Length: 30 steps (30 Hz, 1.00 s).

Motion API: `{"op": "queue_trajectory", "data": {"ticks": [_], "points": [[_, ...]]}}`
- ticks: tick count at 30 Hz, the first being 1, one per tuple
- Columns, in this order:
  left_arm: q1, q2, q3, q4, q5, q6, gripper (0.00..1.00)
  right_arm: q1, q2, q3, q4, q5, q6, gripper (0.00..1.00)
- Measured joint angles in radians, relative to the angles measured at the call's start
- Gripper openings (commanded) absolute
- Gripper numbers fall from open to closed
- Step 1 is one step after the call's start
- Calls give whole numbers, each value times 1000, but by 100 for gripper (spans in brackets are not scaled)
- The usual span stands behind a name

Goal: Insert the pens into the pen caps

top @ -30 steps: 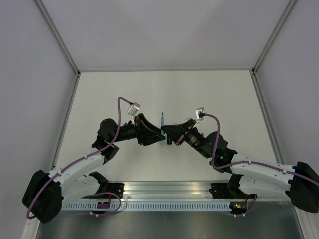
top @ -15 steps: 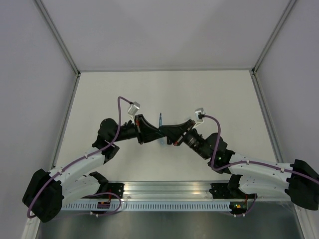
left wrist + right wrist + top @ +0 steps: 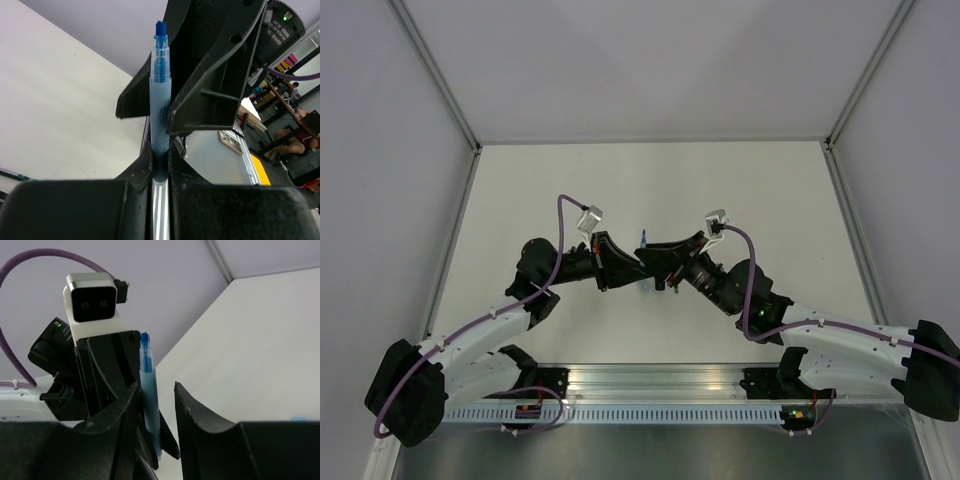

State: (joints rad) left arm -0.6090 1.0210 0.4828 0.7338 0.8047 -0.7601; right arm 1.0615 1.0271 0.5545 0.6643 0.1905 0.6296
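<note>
My left gripper (image 3: 159,150) is shut on the lower barrel of the light-blue highlighter (image 3: 160,100). It holds the highlighter upright above the table with its bare blue tip (image 3: 160,30) uppermost. In the top view the highlighter (image 3: 643,240) stands between the two grippers at mid-table. My right gripper (image 3: 156,387) is open, its two fingers either side of the highlighter (image 3: 150,405); the barrel lies against the left finger (image 3: 125,420). A small light-blue sliver (image 3: 298,418) peeks over the right gripper's body; I cannot tell what it is. A small green pen tip shows below the right gripper in the top view.
The left wrist camera housing (image 3: 92,297) and its purple cable (image 3: 30,270) are close in front of the right gripper. Grey side walls (image 3: 390,150) enclose the white table (image 3: 740,190). An aluminium rail (image 3: 650,385) runs along the near edge.
My right gripper has opened beside the left gripper, so its open fingers now straddle the highlighter. The left gripper has closed on the highlighter, nearly still.
</note>
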Motion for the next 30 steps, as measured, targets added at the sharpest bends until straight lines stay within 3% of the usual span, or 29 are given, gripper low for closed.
{"op": "queue_trajectory", "data": {"ticks": [10, 16, 21, 23, 27, 30], "points": [[0, 14, 8, -32, 3, 8, 2, 2, -51, 152, -256, 105, -112, 46], [0, -7, 13, -182, -122, 59, 2, 2, -148, 204, -492, 258, -163, 50], [0, -116, 13, -298, -279, 108, 2, -26, -119, 245, -586, 422, -343, 49], [0, -173, 13, -324, -334, 121, 2, -98, -84, 272, -628, 459, -378, 49], [0, -252, 13, -347, -409, 138, 2, -320, 50, 413, -798, 504, -278, 52], [0, -267, 12, -360, -436, 147, 2, -369, 143, 482, -815, 436, -331, 52]]}}
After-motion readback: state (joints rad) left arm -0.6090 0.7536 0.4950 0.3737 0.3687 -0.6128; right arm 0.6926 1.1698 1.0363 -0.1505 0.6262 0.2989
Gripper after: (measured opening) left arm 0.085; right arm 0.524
